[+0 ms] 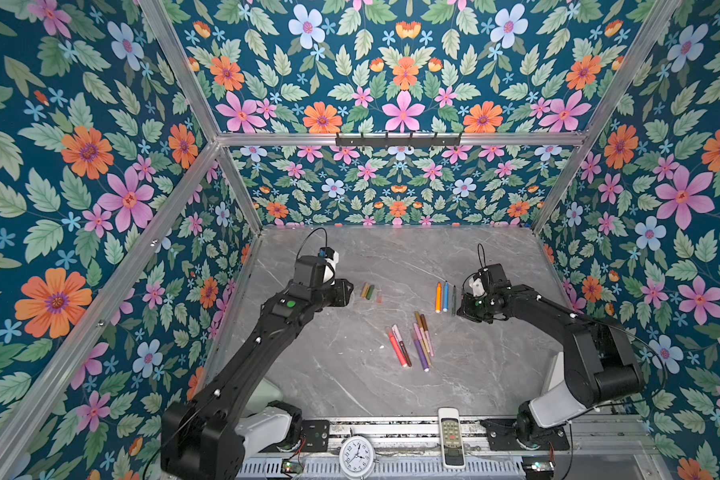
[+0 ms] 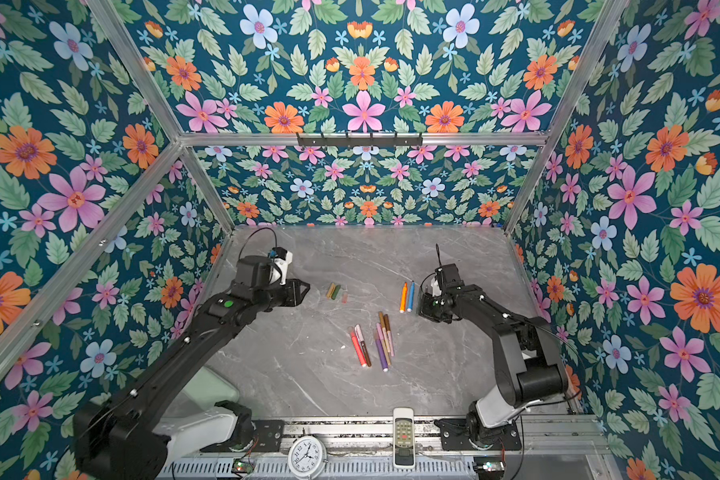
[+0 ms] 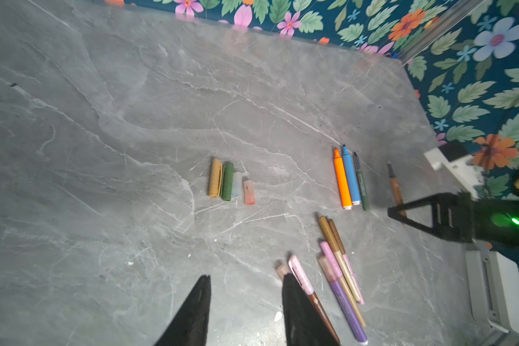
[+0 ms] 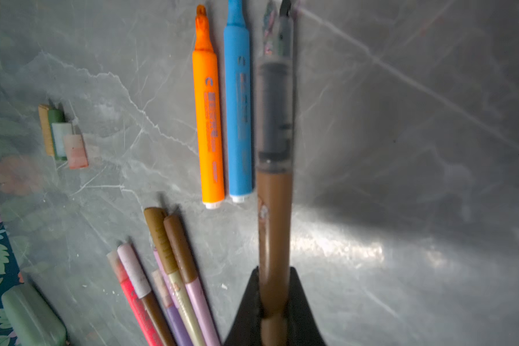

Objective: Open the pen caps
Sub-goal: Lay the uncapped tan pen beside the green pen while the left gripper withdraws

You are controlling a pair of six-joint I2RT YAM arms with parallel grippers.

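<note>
Brown pen, clamped in right claw — plain in wrist view, indistinct overhead

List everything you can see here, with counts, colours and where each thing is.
pen caps: four, tan, green, two translucent, row left of centre
uncapped pens: three, orange, blue, dark green, row right of centre
capped pens: about six, mixed colours, cluster at middle front
brown pen: one, uncapped, in the right gripper
remote control: one, white, front rail
alarm clock: one, white, front rail
table: one, grey marble
left gripper: black, open, empty
right gripper: black, shut on brown pen
</note>
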